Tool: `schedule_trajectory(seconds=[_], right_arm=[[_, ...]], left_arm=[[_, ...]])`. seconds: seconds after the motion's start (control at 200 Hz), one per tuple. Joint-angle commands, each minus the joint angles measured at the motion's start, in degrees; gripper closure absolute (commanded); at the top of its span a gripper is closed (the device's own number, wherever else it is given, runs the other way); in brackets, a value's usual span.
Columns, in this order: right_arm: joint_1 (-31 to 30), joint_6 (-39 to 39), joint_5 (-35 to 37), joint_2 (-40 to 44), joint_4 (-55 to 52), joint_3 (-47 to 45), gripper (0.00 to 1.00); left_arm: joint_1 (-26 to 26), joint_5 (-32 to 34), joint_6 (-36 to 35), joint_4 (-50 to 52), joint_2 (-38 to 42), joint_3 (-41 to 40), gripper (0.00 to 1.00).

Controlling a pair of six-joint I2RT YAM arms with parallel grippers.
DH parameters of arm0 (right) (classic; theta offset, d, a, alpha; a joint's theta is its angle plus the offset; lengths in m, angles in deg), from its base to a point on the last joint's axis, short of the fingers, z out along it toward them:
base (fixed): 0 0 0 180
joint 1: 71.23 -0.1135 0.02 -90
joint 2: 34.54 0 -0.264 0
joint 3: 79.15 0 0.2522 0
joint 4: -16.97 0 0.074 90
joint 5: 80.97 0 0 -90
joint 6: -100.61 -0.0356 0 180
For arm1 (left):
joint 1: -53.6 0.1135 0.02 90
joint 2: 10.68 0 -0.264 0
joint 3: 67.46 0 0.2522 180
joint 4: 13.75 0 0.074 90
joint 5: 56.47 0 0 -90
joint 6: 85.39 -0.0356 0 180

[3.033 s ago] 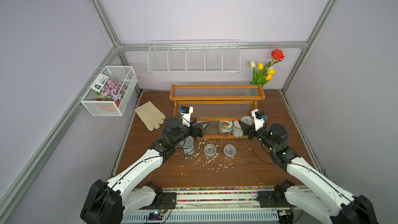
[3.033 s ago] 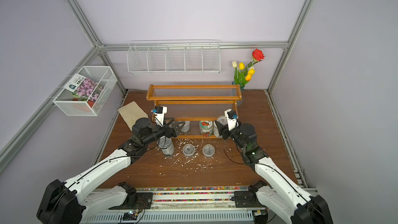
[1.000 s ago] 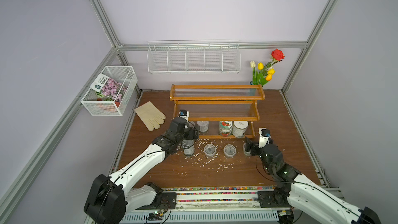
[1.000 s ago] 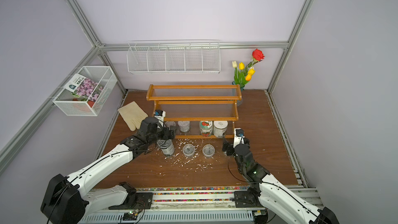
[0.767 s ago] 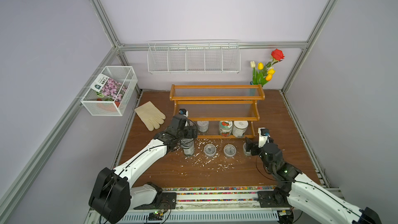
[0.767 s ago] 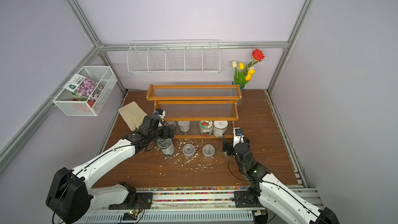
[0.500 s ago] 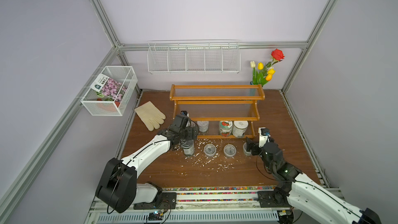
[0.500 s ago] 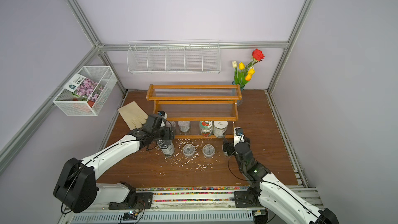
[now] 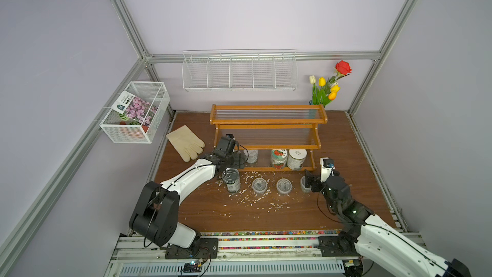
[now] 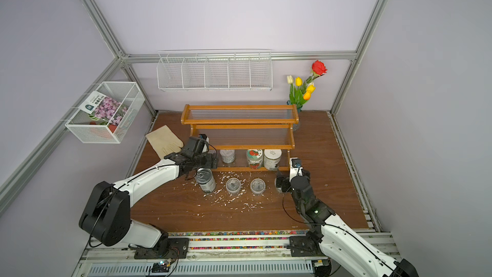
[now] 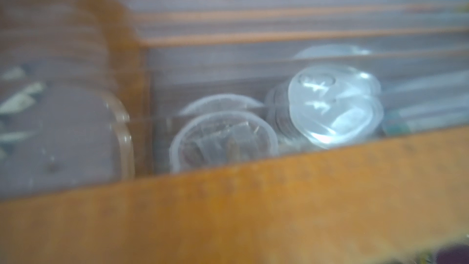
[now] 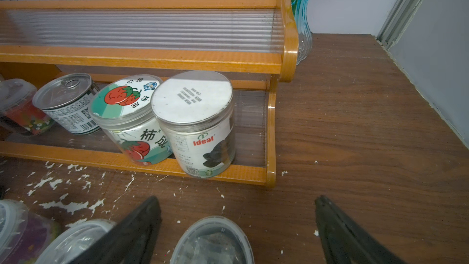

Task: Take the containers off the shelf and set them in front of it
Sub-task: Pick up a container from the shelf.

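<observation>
Before the shelf (image 9: pixel 266 121), the pull-tab tin (image 9: pixel 231 182) stands upright, tab upward.

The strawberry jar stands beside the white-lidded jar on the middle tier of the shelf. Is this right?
No: the strawberry jar stands beside the white-lidded jar on the bottom tier of the shelf; the right wrist view shows it.

Shelf (image 9: pixel 266 146) btm tier: tub (image 12: pixel 17 107), tin (image 9: pixel 251 155), 2 jars (image 9: pixel 278 158); 4 containers (image 9: pixel 259 185) front.

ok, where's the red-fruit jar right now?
In both top views the red-fruit jar stands on the bottom tier of the shelf, toward its right end, between the pull-tab tin and the white-lidded jar.
</observation>
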Motion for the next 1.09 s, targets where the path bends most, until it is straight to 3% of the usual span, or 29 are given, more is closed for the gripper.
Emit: schedule_trajectory(seconds=[0.0,0.295,0.535,0.82,1.09], right_arm=[[0.6,-0.1,-0.4,0.9,-0.2,0.8,0.02],[1.0,-0.3,-0.7,1.1,-0.4,0.8,0.03],[1.6,-0.5,-1.2,1.6,-0.8,0.8,0.03],[1.9,-0.7,-1.7,1.4,-0.6,0.7,0.03],[2.0,-0.8,-2.0,1.2,-0.4,0.5,0.03]], left_arm=[[0.2,2.2,-1.5,0.1,-1.5,1.9,0.04],[0.3,2.9,-3.5,-3.3,-4.4,2.7,0.05],[0.3,2.3,-3.9,-0.5,-6.5,5.4,0.06],[0.3,2.2,-3.8,2.1,-3.6,5.9,0.07],[0.3,2.6,-3.4,-1.9,0.4,3.2,0.07]])
